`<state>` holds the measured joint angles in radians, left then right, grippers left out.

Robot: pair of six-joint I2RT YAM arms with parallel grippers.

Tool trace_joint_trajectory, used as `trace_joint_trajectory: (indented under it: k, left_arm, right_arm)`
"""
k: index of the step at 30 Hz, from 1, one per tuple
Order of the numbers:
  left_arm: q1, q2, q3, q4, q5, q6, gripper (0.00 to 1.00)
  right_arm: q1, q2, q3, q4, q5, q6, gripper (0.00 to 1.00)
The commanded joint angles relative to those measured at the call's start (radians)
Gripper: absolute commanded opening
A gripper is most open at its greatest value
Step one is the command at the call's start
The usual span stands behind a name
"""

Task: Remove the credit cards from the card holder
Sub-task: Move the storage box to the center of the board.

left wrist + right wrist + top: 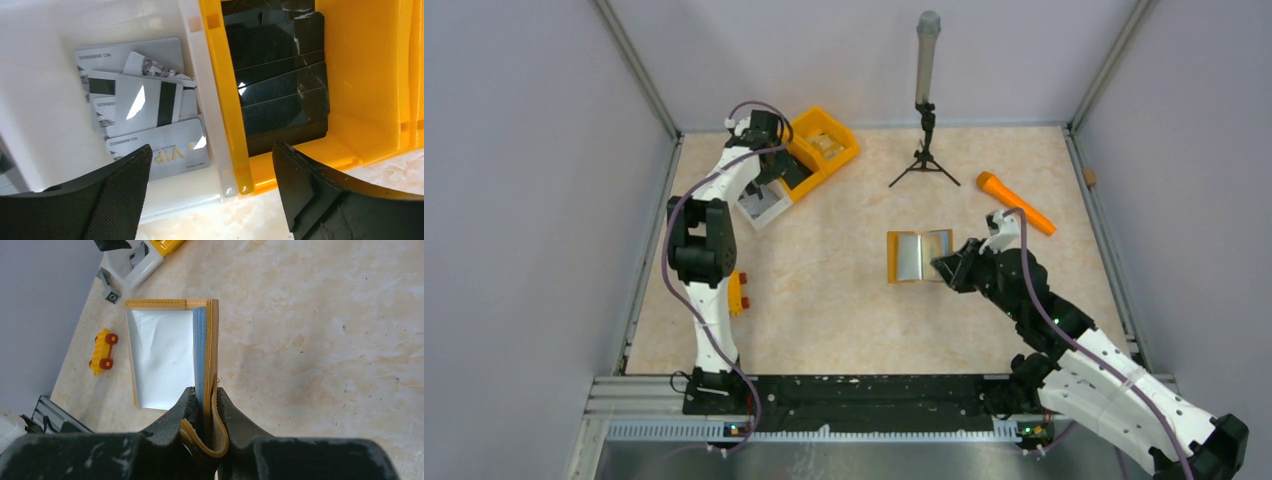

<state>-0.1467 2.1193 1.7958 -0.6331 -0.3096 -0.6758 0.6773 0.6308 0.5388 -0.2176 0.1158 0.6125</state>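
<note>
The right claw (205, 407) pinches one flap of the card holder (919, 256); the left claw (211, 150) gapes over the credit cards (145, 107).

The card holder is held open above the middle of the table (844, 310). One half is flat with a silvery face up, and the other is roughly level, clamped between the right claw's fingers. Well apart at the far left, the left claw hangs with its fingers spread and nothing between them. Below it the credit cards are heaped in a white tray (45, 110), which touches a yellow bin (370, 75) of dark cards (280, 90). A blue layer shows inside the pinched flap, but I cannot tell whether it is cards or lining. The right claw's fingers cover the holder's near end.
</note>
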Motion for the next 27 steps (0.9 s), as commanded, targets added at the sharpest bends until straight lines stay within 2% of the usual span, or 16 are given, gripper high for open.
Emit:
trace_joint_trajectory:
  k: [1, 5, 8, 10, 11, 17, 23, 27]
  left_arm:
    - [-0.001, 0.021, 0.057, -0.018, 0.056, -0.013, 0.86]
    - [-0.001, -0.012, 0.005, -0.028, 0.087, 0.021, 0.68]
    - [-0.001, -0.077, -0.081, -0.007, 0.119, 0.057, 0.49]
    - [-0.001, -0.120, -0.136, 0.003, 0.156, 0.069, 0.31]
    - [-0.001, -0.141, -0.164, 0.005, 0.180, 0.071, 0.28]
    - [-0.022, -0.290, -0.383, 0.071, 0.295, 0.078, 0.29]
    - [-0.088, -0.432, -0.575, 0.093, 0.319, 0.078, 0.31]
    - [-0.171, -0.516, -0.665, 0.115, 0.328, 0.048, 0.32]
  right_arm:
    - [-0.007, -0.012, 0.039, 0.043, 0.006, -0.002, 0.01]
    - [-0.007, -0.012, 0.035, 0.042, 0.000, 0.001, 0.01]
    - [-0.007, -0.014, 0.032, 0.043, -0.006, 0.004, 0.01]
    - [-0.007, -0.016, 0.031, 0.043, -0.009, 0.005, 0.01]
    - [-0.007, -0.016, 0.029, 0.046, -0.011, 0.004, 0.01]
    - [-0.007, -0.017, 0.021, 0.057, -0.017, 0.010, 0.01]
    - [-0.006, -0.016, 0.006, 0.069, -0.018, 0.009, 0.01]
    - [-0.007, -0.009, -0.003, 0.080, -0.015, 0.004, 0.01]
